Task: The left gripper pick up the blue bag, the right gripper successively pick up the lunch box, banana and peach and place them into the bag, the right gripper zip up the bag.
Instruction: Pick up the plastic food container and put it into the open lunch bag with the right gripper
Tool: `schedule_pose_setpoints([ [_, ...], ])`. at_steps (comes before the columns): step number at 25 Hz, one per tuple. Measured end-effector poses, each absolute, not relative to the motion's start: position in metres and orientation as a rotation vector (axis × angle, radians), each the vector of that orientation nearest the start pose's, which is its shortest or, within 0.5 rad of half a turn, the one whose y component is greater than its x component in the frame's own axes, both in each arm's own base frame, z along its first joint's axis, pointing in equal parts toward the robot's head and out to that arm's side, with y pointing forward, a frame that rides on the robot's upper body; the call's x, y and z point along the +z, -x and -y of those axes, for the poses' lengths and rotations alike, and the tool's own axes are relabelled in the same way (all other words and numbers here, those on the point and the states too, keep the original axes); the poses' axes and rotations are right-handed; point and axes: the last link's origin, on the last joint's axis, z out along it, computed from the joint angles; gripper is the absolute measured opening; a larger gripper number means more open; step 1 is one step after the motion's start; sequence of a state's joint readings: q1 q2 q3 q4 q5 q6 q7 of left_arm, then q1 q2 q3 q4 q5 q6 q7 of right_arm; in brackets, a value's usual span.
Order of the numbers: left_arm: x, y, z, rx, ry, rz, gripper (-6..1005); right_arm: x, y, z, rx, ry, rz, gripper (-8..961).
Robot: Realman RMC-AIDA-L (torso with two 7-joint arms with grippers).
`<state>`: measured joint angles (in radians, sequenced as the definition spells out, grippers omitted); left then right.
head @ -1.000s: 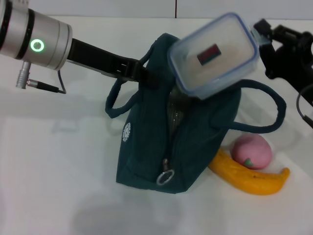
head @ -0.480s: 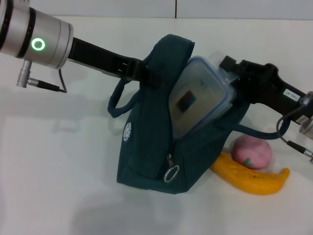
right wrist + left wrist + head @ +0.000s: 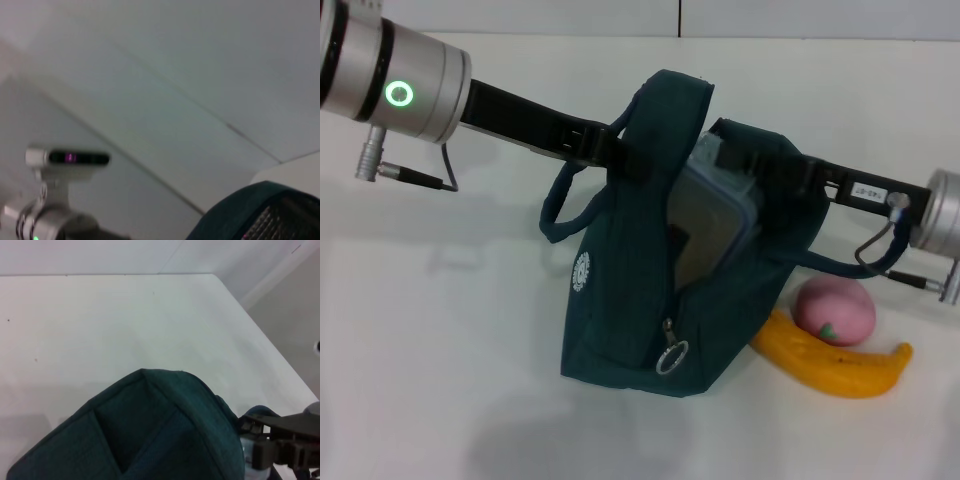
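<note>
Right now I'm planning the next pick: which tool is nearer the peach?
Right. The right tool is at the bag's mouth, above the peach; the left tool grips the bag's far side.

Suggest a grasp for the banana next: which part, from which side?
Take the banana from straight above, near its thick middle, jaws across its width. It lies flat on the table. One end tucks under the blue bag, and the peach sits close behind, so I'd stay toward the free tip, probably clear of both.
</note>
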<state>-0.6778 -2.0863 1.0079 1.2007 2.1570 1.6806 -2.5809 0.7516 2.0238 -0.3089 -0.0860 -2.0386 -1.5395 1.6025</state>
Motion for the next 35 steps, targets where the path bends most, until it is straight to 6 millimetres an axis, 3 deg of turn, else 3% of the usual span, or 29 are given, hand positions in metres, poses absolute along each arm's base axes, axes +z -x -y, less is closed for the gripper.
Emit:
schedule_pose_setpoints([
  [5,0.027,0.143,-0.363,-0.271,2.738,1.361,34,-0.043,-0.202,-0.363,1.094,2.656,-1.201,95],
  [14,0.028,0.148,-0.364,-0.284,2.715,1.373,33,-0.035,-0.205,-0.387,0.928,2.626,-1.09,96],
  [26,0.028,0.147,-0.364,-0.293,2.719,1.354,33,-0.054,-0.185,-0.381,0.74,2.851,-0.936,97],
  [34,0.029,0.149,-0.364,-0.299,2.713,1.355,33,-0.049,-0.174,-0.372,0.843,2.924,-0.878,97],
  [35,0.029,0.149,-0.364,-0.299,2.714,1.353,33,-0.049,-0.173,-0.372,0.849,2.925,-0.875,130],
])
